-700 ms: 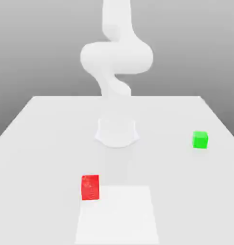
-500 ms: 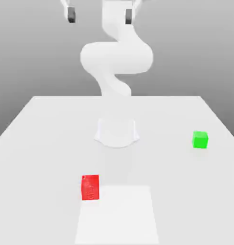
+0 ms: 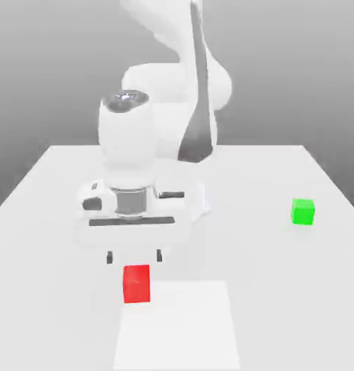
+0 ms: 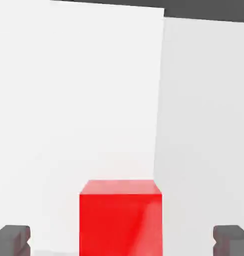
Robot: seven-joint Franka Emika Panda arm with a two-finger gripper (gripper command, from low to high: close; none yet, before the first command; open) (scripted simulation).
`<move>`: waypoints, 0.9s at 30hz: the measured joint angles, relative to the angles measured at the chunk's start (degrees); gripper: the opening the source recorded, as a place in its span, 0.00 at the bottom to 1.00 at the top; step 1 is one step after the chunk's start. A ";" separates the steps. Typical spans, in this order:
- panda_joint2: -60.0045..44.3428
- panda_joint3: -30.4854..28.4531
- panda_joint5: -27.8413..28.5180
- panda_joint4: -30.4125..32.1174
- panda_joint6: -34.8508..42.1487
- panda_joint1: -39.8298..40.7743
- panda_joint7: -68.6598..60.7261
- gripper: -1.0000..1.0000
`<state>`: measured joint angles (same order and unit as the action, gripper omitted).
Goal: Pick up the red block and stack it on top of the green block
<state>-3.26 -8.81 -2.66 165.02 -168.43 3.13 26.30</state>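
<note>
The red block [image 3: 136, 283] rests on the white table [image 3: 56, 290] near the front, left of centre in the exterior view. My gripper [image 3: 134, 256] hangs just above it, open, its two dark fingertips [image 3: 109, 258] spread wider than the cube. In the hand view the red block [image 4: 120, 217] sits between the two dark fingertips [image 4: 12, 239], touching neither. The green block [image 3: 303, 211] stands alone on the table at the exterior view's right, far from the gripper.
A brighter white square patch [image 3: 178, 326] lies on the table at the front, its corner under the red block. The arm's round base [image 3: 197, 206] stands at the table's middle, behind the gripper.
The arm has swung down from high above the table. The gripper now hovers right over the red block. Both blocks stay where they were.
</note>
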 joint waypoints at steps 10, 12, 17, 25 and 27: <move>-8.32 5.50 -5.34 -1.11 -6.95 4.22 -3.94 0.00; -6.21 4.32 -3.88 -0.78 -5.18 3.43 -2.87 0.00; 3.55 2.41 2.59 0.66 3.07 3.51 1.74 0.00; 10.61 10.63 -0.04 1.45 9.02 -8.41 -2.46 0.00; 11.47 13.38 -1.53 1.50 9.73 -12.69 -4.32 0.00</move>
<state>8.20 4.57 -4.19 166.52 -158.70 -9.56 21.98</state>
